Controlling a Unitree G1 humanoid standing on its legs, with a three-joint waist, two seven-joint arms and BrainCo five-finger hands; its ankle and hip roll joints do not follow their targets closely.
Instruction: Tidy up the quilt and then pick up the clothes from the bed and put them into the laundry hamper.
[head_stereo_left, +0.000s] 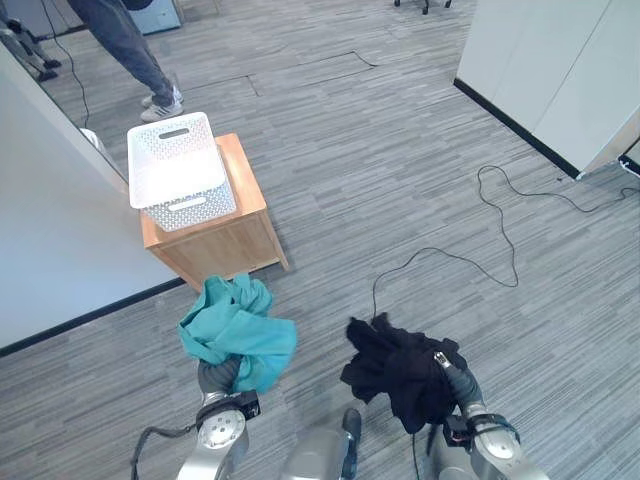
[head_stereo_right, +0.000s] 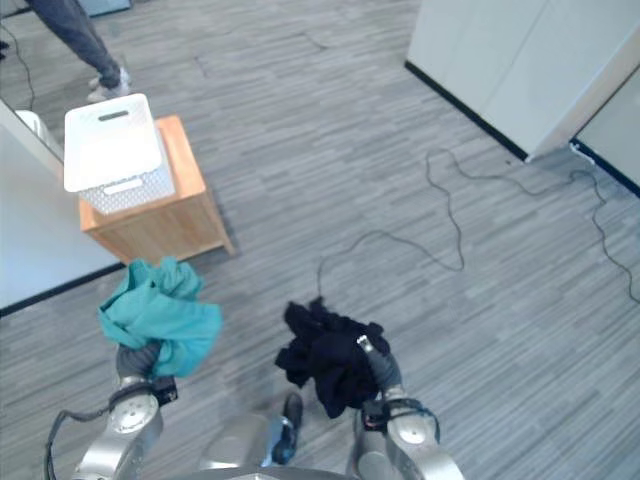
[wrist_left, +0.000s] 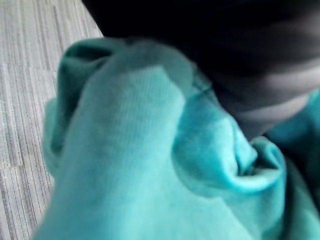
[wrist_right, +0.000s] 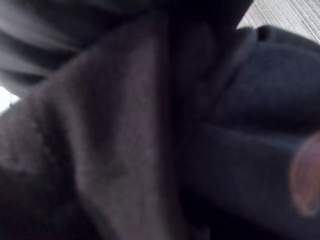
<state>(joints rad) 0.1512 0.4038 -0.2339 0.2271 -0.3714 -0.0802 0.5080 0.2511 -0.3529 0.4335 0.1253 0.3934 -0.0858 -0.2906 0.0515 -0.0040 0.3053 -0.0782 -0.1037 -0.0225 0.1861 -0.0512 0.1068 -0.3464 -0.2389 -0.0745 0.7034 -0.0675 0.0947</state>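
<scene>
left hand (head_stereo_left: 222, 378) carries teal garment (head_stereo_left: 238, 333) bunched over it | right hand (head_stereo_left: 452, 377) buried in black garment (head_stereo_left: 398, 368) | I see white hamper (head_stereo_left: 177, 170) on wooden cabinet (head_stereo_left: 222, 232) | person's legs (head_stereo_left: 133, 52) beyond

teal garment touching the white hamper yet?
Apart. The left eye view shows the teal garment bunched in the left hand, with wooden cabinet front and floor between it and the white hamper on the cabinet.

We're in an office-like test room: grey striped carpet tiles (head_stereo_left: 400, 150), white partition walls (head_stereo_left: 560, 70), a loose cable (head_stereo_left: 500, 215), a person (head_stereo_left: 125, 45) standing by.
</scene>
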